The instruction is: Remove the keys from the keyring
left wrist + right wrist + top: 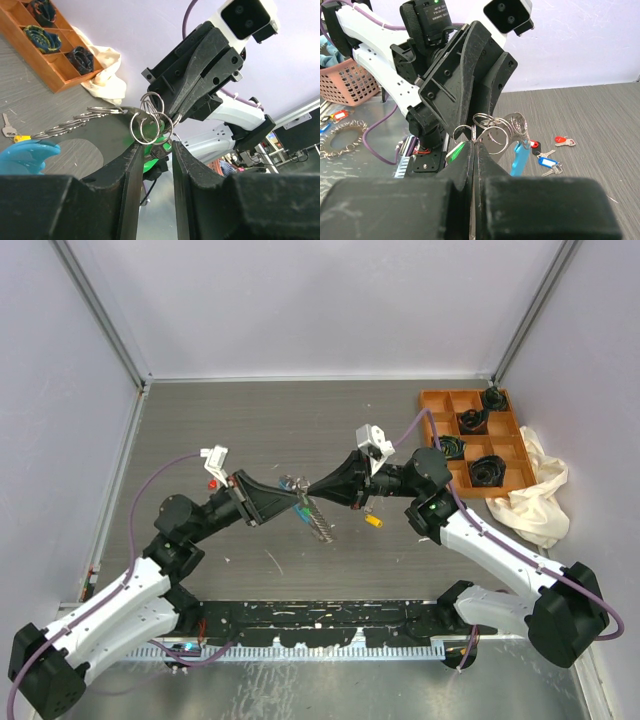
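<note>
Both grippers meet above the table's middle on the keyring (297, 483), a cluster of silver rings with a chain hanging below. My left gripper (296, 502) (154, 147) is partly open, with a green-headed key (150, 161) between its fingertips, just under the rings (150, 122). The chain runs left to the light-blue piece (25, 152). My right gripper (311, 490) (474, 142) is shut on one thin ring of the cluster (495, 127); the green key head (456, 152) sits beside its left finger. The light-blue piece (520, 155) hangs behind.
A yellow-headed key (373, 521) lies on the table right of the grippers. A red key (565, 142) and a blue-tagged key (547, 163) lie loose further off. An orange compartment tray (437, 400) and a cream cloth (535, 490) are at the far right.
</note>
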Motion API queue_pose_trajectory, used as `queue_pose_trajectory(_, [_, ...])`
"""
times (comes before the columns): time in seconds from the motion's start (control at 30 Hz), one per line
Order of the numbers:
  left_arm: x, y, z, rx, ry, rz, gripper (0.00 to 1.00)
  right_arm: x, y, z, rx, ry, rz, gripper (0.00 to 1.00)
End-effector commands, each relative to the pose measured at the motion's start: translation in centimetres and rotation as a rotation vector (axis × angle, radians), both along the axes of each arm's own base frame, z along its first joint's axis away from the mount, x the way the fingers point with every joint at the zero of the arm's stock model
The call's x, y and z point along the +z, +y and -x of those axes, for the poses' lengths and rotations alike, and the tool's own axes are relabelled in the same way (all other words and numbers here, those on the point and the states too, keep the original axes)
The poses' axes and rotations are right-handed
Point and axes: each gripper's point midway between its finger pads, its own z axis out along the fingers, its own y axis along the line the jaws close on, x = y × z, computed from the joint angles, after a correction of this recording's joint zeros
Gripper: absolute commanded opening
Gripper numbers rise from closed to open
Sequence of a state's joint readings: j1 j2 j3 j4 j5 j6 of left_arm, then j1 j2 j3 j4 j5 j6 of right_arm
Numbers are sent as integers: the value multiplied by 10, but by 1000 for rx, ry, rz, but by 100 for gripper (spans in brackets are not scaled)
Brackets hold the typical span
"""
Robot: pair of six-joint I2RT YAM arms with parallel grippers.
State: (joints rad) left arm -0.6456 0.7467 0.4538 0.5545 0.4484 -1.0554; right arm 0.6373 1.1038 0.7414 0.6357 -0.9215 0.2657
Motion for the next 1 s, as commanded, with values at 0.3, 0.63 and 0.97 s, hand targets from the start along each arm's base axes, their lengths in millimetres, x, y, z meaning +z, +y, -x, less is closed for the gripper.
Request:
queue_pose_trajectory(0.3, [24,11,11,11,-90,35,35,33,-8,4,-15,-94,-81,1])
queue_pose_trajectory(0.63, [33,2,5,-17,-78,56,38,32,-7,3,-15,-89,-76,1])
queue_pose_trajectory(0.97, [38,1,5,-29,-83,80,29,29,-6,1,-14,-82,-68,1])
